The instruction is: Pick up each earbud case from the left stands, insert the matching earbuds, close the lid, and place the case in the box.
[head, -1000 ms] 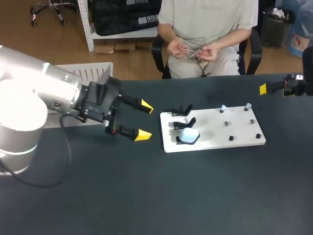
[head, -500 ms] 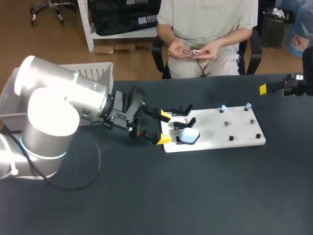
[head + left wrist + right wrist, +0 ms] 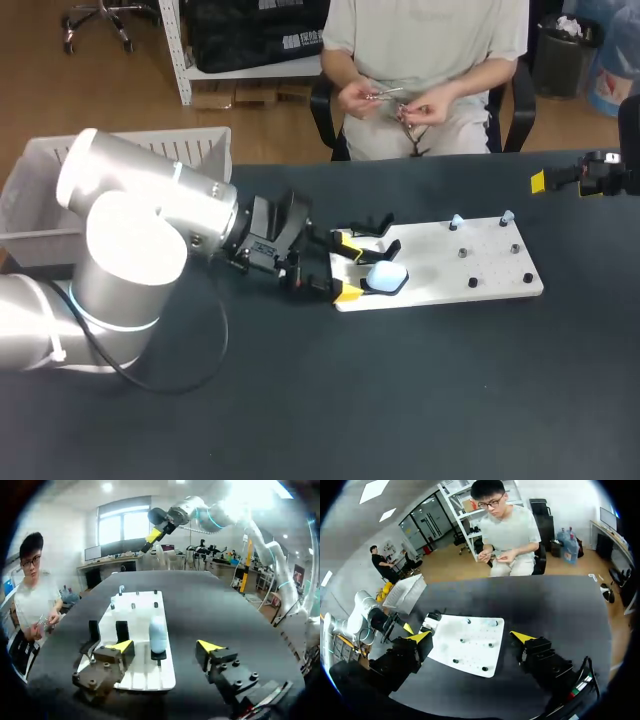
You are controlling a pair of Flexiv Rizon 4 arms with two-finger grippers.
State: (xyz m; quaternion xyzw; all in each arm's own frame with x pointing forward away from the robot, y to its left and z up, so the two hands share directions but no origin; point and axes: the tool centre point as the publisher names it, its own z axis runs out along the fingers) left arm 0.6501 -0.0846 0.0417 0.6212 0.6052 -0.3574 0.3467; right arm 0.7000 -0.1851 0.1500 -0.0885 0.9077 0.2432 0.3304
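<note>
At board [image 3: 493,266] left end, case [image 3: 385,277] looks light, smooth, slippery; pinch its sides. Left claw [image 3: 347,266] spread wide beside it.

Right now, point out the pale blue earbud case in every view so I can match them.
Head view: earbud case on the frontmost black stand at the white board's left end, just ahead of the left pincer.
Left wrist view: earbud case upright, just ahead of the pincer's gap.
Right wrist view: earbud case small, at the board's end nearest the left arm.
Shared landmark: the white board.
</note>
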